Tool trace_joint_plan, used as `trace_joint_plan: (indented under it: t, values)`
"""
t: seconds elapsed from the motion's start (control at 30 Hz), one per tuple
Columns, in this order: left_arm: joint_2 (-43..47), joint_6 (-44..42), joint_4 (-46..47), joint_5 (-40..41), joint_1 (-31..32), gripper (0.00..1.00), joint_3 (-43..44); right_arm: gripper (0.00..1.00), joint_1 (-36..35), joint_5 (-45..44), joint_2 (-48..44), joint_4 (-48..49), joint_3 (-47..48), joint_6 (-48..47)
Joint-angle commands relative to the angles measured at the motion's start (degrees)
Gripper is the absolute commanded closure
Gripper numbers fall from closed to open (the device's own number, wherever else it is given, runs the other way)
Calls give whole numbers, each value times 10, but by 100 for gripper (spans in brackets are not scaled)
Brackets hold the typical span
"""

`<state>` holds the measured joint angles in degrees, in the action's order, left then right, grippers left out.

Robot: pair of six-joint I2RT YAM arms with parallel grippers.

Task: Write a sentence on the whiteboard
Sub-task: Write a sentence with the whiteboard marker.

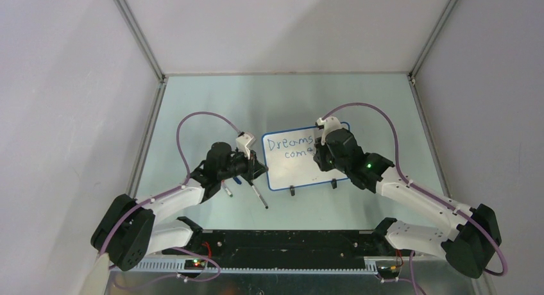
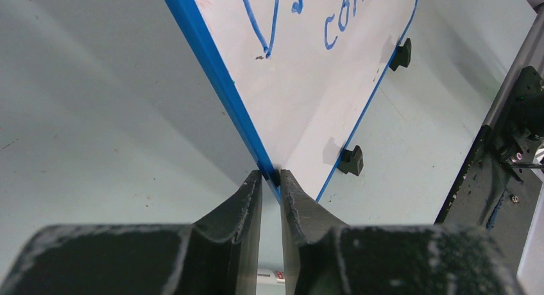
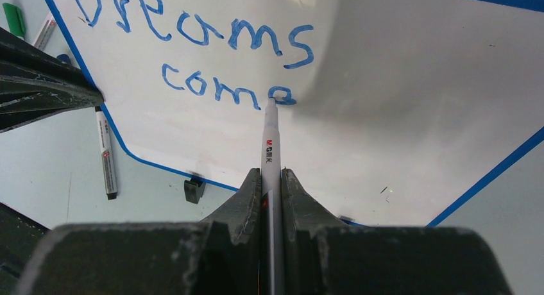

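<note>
The whiteboard (image 1: 292, 173) lies mid-table, white with a blue rim (image 2: 212, 70) and black clip feet (image 2: 351, 161) on its near edge. Of the sentence (image 3: 192, 32), the blue words "Dreams" and, below, "come" (image 3: 221, 86) stand on it. My right gripper (image 3: 271, 174) is shut on a white marker (image 3: 270, 144), whose tip touches the board at the last letter of "come". In the top view this gripper (image 1: 319, 155) hovers over the board's middle. My left gripper (image 2: 271, 174) is shut on the board's left rim near the front corner, also seen from above (image 1: 258, 167).
Loose markers lie on the table left of the board: one (image 1: 260, 197) in front of the left gripper, another (image 1: 226, 190) beside it. The right wrist view shows a white marker (image 3: 106, 155) and a green-capped one (image 3: 13, 19). Enclosure walls ring the table.
</note>
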<state>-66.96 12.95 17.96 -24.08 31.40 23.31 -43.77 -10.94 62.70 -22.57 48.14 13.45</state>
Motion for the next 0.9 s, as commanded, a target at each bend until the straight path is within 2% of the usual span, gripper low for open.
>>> trace_joint_plan:
  t: [0.0, 0.87]
  values:
    - [11, -13, 10, -4, 3, 79, 11, 100, -2, -8, -10, -8, 1, 1]
    - [10, -14, 11, -4, 3, 79, 11, 100, 7, -35, -42, -19, -5, 5]
